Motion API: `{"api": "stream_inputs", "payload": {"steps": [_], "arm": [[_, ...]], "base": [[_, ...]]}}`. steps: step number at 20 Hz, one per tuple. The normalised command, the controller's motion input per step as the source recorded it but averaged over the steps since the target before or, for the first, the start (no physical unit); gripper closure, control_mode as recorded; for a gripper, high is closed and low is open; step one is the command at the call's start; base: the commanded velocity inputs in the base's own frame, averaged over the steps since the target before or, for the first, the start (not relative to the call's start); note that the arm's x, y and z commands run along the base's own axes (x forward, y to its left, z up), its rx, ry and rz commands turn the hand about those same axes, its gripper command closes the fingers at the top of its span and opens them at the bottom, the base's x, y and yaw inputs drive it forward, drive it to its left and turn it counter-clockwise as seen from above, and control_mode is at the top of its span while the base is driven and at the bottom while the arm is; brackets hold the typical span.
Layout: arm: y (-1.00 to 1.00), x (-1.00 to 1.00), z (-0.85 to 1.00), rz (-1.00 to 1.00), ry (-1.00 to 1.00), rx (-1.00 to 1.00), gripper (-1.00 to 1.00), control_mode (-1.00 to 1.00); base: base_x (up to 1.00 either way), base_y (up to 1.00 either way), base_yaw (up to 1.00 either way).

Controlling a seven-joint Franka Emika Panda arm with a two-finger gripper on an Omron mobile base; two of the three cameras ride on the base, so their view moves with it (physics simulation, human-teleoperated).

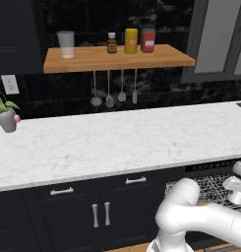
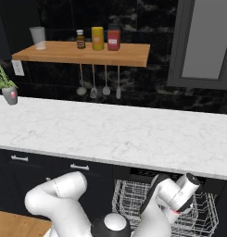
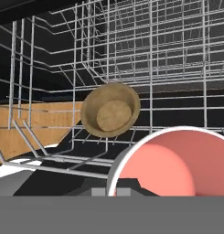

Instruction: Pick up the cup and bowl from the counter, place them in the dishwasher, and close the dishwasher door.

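Note:
My gripper [image 3: 114, 189] is above the dishwasher's pulled-out wire rack [image 2: 198, 210], shut on the rim of the cup [image 3: 170, 167]. The cup's red-pink inside faces the hand camera at the lower right. A tan bowl [image 3: 110, 109] leans on edge among the rack wires [image 3: 150, 59] just beyond the cup, apart from it. In the left base view the white hand [image 1: 235, 189] reaches over the rack [image 1: 210, 184] at the right edge, below the white marble counter [image 1: 117, 142]. The counter [image 2: 110, 134] carries no dishes. The dishwasher door is hidden.
A wooden shelf [image 1: 117, 58] holds a translucent tumbler [image 1: 66, 44], a small bottle and two jars, with utensils hanging beneath. A potted plant [image 1: 7, 118] stands at the counter's far left. Dark cabinets with silver handles [image 1: 100, 214] sit left of the dishwasher.

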Motion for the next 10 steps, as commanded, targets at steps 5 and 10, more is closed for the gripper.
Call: {"api": "stream_inputs", "payload": {"steps": [5, 10], "arm": [[-0.02, 0.06, 0.00, 0.00, -0.09, 0.01, 1.00, -1.00], [0.00, 0.35, -0.05, 0.00, -0.10, 0.05, 1.00, -1.00]], "base": [[0.00, 0.00, 0.00], [0.00, 0.00, 0.00]]}}
